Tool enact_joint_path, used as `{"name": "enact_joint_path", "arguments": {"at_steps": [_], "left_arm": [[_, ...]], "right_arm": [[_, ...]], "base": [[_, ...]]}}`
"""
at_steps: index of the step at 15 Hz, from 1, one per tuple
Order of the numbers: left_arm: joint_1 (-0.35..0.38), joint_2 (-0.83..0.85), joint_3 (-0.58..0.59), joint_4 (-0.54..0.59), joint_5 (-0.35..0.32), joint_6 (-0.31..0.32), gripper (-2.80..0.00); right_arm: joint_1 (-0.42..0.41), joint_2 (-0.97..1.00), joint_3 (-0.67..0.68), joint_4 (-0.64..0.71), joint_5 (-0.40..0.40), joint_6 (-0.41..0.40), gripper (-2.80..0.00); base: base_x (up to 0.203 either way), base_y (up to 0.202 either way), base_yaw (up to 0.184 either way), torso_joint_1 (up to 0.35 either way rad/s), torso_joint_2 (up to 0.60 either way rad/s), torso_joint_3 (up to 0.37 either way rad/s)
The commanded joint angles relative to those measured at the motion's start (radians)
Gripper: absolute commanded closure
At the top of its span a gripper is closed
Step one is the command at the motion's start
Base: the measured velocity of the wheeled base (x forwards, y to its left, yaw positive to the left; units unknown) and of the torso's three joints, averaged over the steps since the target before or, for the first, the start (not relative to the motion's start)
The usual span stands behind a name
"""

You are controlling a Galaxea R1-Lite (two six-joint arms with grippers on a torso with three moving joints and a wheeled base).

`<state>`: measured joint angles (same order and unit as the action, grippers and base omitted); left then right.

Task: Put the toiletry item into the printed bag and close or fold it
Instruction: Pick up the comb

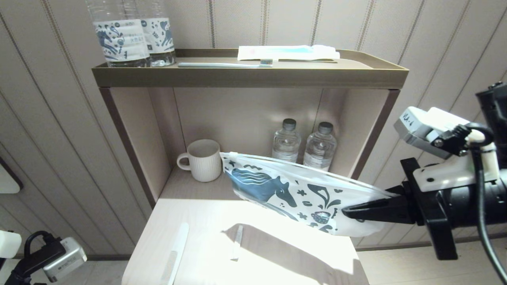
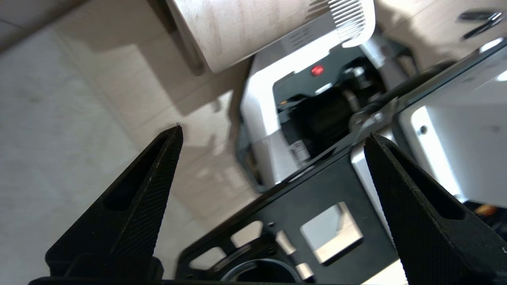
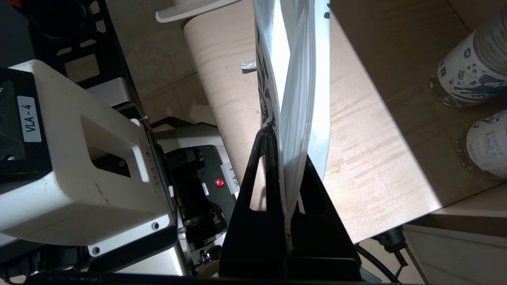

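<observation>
From the head view, your right gripper is clamped on one end of the printed bag, holding it in the air above the counter; a comb lies near the counter's left edge. In the left wrist view, your left gripper is spread wide and holds nothing. The right wrist view shows the bag pinched edge-on between closed fingers.

The printed bag, held aloft by the right tool, spans the shelf opening. Behind it stand a mug and two bottles. On the bench, a comb and a small item, possibly a sachet, leave the centre-right passable.
</observation>
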<state>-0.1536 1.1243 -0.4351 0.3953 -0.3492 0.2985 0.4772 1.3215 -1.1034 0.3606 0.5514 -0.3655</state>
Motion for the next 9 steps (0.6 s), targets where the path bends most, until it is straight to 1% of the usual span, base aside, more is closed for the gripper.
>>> {"name": "enact_joint_path", "arguments": {"at_steps": [1, 3, 4, 6, 7, 9], "left_arm": [[-0.052, -0.001, -0.024, 0.012, 0.036, 0.008, -2.8], [-0.127, 0.005, -0.045, 0.025, 0.075, 0.007, -2.8], [-0.162, 0.029, -0.053, 0.026, 0.082, 0.004, -2.8], [-0.228, 0.092, -0.088, 0.024, 0.123, -0.003, -2.8], [-0.269, 0.116, -0.123, 0.026, 0.152, -0.021, -2.8], [-0.353, 0.146, -0.172, 0.029, 0.203, -0.084, -2.8]], "right_arm": [[0.0, 0.007, 0.0, 0.001, 0.004, -0.003, 0.0], [0.0, 0.013, 0.002, 0.001, 0.007, -0.003, 0.0], [0.0, 0.013, 0.002, 0.001, 0.007, -0.003, 0.0], [0.0, 0.015, 0.002, 0.001, 0.007, -0.003, 0.0], [0.0, 0.015, 0.004, 0.001, 0.007, -0.003, 0.0], [-0.007, 0.015, 0.013, 0.001, 0.009, -0.003, 0.0]], "base": [[0.0, 0.0, 0.0, 0.0, 0.0, 0.0], [0.0, 0.0, 0.0, 0.0, 0.0, 0.0], [0.0, 0.0, 0.0, 0.0, 0.0, 0.0], [0.0, 0.0, 0.0, 0.0, 0.0, 0.0], [0.0, 0.0, 0.0, 0.0, 0.0, 0.0], [0.0, 0.0, 0.0, 0.0, 0.0, 0.0]]}}
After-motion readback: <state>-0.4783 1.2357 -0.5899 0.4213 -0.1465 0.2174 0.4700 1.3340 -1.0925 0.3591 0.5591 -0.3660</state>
